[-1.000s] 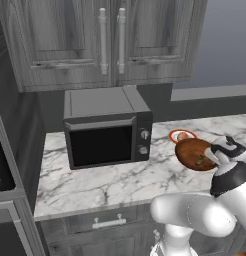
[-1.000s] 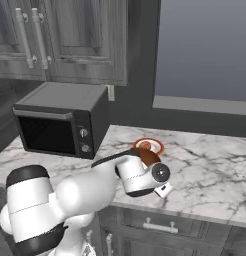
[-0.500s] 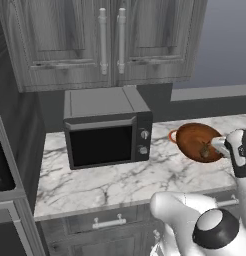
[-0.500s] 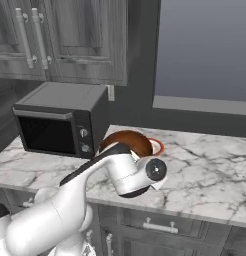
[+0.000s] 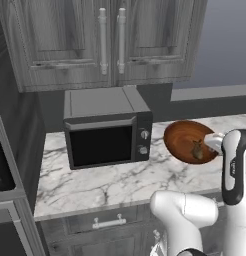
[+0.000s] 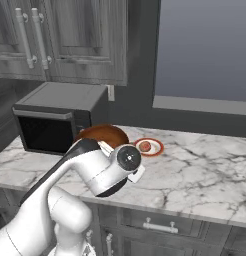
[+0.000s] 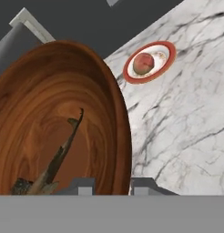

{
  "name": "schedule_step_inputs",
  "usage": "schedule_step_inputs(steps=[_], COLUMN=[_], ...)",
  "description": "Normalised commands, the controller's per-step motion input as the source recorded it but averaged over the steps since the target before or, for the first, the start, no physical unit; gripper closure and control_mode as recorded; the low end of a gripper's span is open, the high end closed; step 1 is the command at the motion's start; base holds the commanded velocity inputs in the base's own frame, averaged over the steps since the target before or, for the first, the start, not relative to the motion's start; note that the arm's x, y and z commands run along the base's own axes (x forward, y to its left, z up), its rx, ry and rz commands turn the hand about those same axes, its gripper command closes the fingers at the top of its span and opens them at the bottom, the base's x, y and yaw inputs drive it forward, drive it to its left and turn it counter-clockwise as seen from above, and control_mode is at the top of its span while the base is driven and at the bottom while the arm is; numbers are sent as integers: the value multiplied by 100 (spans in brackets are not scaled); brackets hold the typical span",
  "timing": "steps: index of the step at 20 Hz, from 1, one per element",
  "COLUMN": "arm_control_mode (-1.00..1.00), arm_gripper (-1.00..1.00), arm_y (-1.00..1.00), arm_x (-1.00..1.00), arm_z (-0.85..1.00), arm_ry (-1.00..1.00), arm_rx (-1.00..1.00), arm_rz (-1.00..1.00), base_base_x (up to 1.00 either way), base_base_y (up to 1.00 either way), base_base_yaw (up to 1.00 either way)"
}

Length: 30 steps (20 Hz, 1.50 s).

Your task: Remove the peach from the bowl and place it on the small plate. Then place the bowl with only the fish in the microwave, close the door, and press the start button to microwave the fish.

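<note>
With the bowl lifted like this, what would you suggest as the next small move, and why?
Probably level the bowl and hold it clear of the microwave, whose door is closed. The gripper pinches its rim, the bowl is tilted with the fish inside, and the peach already sits on the small plate.

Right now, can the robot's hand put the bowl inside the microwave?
Probably not yet. The hand grips the bowl, tilted up with the fish inside, but the microwave door looks shut, so it blocks the way in.
</note>
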Motion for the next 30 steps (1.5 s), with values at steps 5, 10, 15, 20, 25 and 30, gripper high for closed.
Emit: schedule_step_inputs(steps=[5, 10, 15, 20, 25, 30], arm_control_mode=[-100, -100, 100, 100, 100, 100], arm_gripper=[100, 100, 100, 100, 100, 100], arm_y=[8, 9, 0, 0, 0, 0], arm_x=[0, 0, -13, 0, 0, 0], arm_z=[22, 0, 1, 0, 0, 0], arm_ry=[0, 0, -1, 0, 0, 0], arm_rx=[2, 0, 0, 0, 0, 0], arm_rz=[2, 0, 0, 0, 0, 0], base_base_x=[0, 0, -55, -99, -97, -72], base_base_y=[0, 0, 3, 39, 78, 100], base_base_yaw=[0, 0, 5, 16, 11, 3])
